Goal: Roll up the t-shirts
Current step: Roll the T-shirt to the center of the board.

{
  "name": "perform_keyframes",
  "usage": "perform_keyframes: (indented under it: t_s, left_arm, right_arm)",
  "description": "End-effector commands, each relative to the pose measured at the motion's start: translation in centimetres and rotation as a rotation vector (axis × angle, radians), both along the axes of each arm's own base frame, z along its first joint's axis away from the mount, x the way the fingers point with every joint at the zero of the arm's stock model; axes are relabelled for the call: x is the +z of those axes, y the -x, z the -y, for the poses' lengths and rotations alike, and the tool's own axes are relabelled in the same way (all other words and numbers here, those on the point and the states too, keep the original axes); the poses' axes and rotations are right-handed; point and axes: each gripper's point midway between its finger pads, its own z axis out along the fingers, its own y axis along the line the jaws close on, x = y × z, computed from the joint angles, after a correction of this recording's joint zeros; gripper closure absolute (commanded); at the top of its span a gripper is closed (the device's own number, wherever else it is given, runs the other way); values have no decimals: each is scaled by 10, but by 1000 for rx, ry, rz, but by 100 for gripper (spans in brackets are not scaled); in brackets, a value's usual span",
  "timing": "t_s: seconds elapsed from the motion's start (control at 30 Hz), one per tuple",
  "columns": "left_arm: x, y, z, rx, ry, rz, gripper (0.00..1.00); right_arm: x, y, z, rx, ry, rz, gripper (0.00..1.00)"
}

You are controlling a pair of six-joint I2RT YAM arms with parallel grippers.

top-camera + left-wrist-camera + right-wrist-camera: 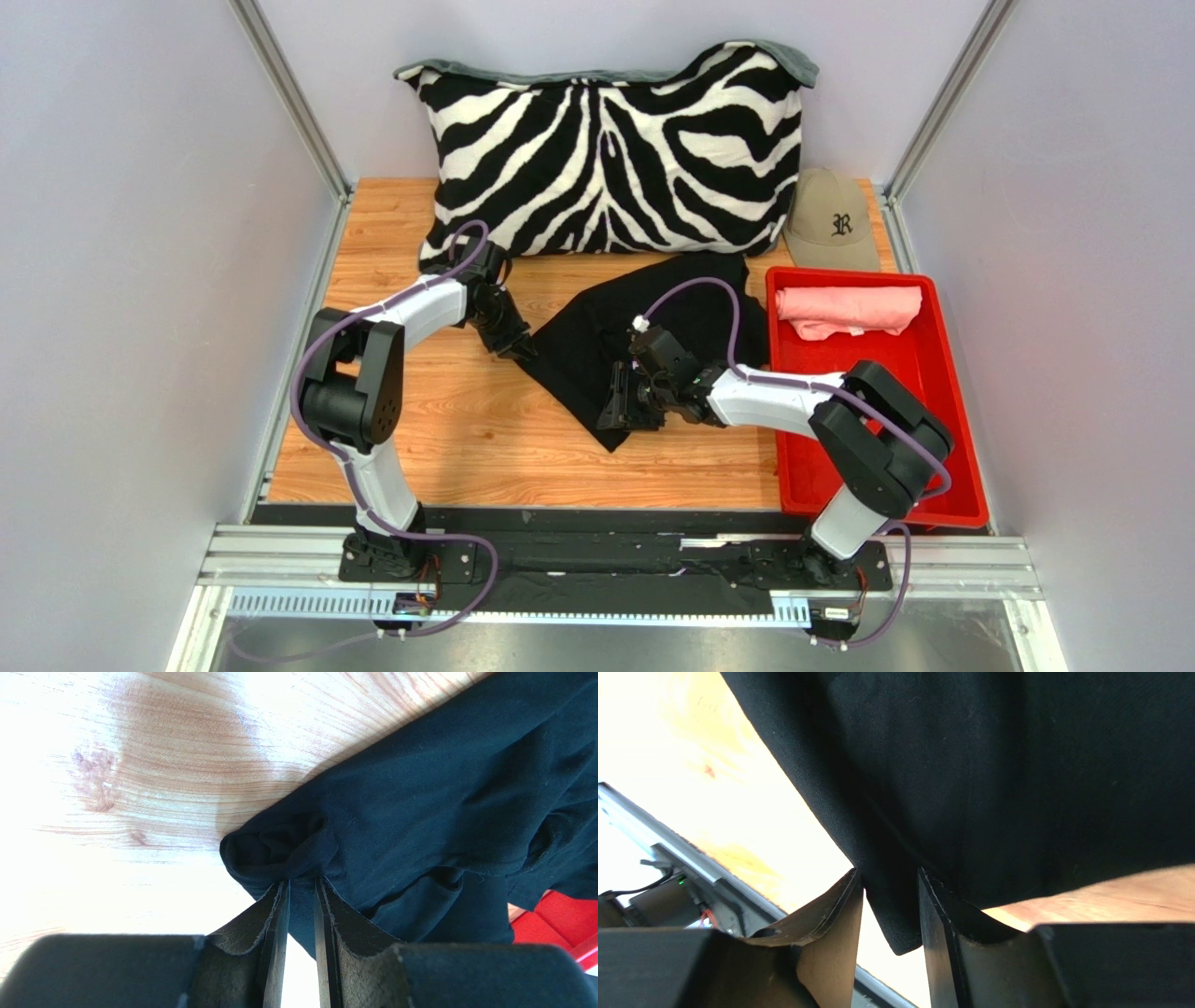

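Rolling looks half done: the pink t-shirt (849,308) sits rolled at the far end of the red tray (795,476), long axis left-right; the black t-shirt (589,336) lies unrolled on the desk (421,420), stretched diagonally toward the tray. The left tool (300,889) clamps its bunched corner; the right tool (891,882) straddles its near hem, grip unclear.

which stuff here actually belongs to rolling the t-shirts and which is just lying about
Part of the job:
- black t-shirt, spread on the table
- pink t-shirt, lying in the red tray

Just lying about:
- zebra pillow
- tan cap
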Motion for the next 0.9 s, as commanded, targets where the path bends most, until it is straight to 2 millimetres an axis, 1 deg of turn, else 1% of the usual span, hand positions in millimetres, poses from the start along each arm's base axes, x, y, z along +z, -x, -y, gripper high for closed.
perform_keyframes:
  t_s: [0.0, 0.1, 0.13, 0.17, 0.23, 0.3, 0.33, 0.37, 0.4, 0.47, 0.53, 0.57, 0.63, 0.67, 0.7, 0.73, 0.77, 0.8, 0.83, 0.87]
  left_arm:
    - [8, -11, -2, -17, -24, 44, 72]
    - [9, -11, 0, -21, -15, 48, 72]
    - [11, -12, 1, -23, -9, 53, 72]
    - [11, -12, 2, -26, -5, 55, 72]
    - [13, -12, 4, -37, 10, 62, 71]
    - [16, -12, 5, -43, 19, 73, 69]
    - [19, -11, 8, -51, 35, 77, 68]
    - [19, -10, 9, -55, 46, 84, 67]
    - [24, -9, 10, -57, 53, 95, 65]
    - [25, -6, 10, -65, 65, 98, 62]
    - [32, -4, 11, -73, 81, 115, 59]
    - [32, -1, 10, -75, 85, 118, 58]
    - [42, 2, 11, -74, 121, 143, 55]
    - [40, 6, 9, -75, 129, 146, 53]
    - [45, 7, 8, -75, 137, 162, 53]
    - [44, 12, 7, -81, 146, 156, 53]
    - [45, 12, 4, -83, 148, 165, 52]
    - [50, 15, 4, -89, 157, 178, 52]
    - [47, 21, 3, -89, 163, 167, 52]
    - [48, 22, 2, -90, 170, 176, 52]
  right_arm:
    - [-11, 21, -1, 12, -21, -114, 59]
    - [-14, 24, 0, -1, -25, -131, 60]
    - [-17, 27, 1, -4, -26, -142, 62]
    - [-18, 29, 1, -17, -39, -165, 70]
    - [-19, 30, -2, -31, -67, -177, 73]
    - [-25, 31, -1, -49, -71, -203, 82]
    - [-30, 33, 2, -59, -64, -218, 85]
    - [-31, 34, 1, -56, -82, -226, 87]
    - [-31, 33, -1, -63, -96, -231, 88]
    - [-34, 34, -1, -69, -99, -240, 89]
    - [-35, 34, -1, -67, -100, -243, 89]
    - [-36, 33, -1, -69, -101, -246, 89]
    - [-35, 32, -2, -68, -103, -247, 89]
    - [-37, 31, -2, -68, -99, -250, 90]
    - [-38, 32, -1, -68, -98, -253, 90]
    - [-39, 31, -1, -71, -97, -254, 90]
    - [-39, 31, -2, -67, -100, -255, 90]
    - [-41, 31, -1, -68, -96, -259, 90]
    - [-42, 31, -1, -67, -94, -261, 90]
    - [-42, 32, -2, -62, -97, -260, 91]
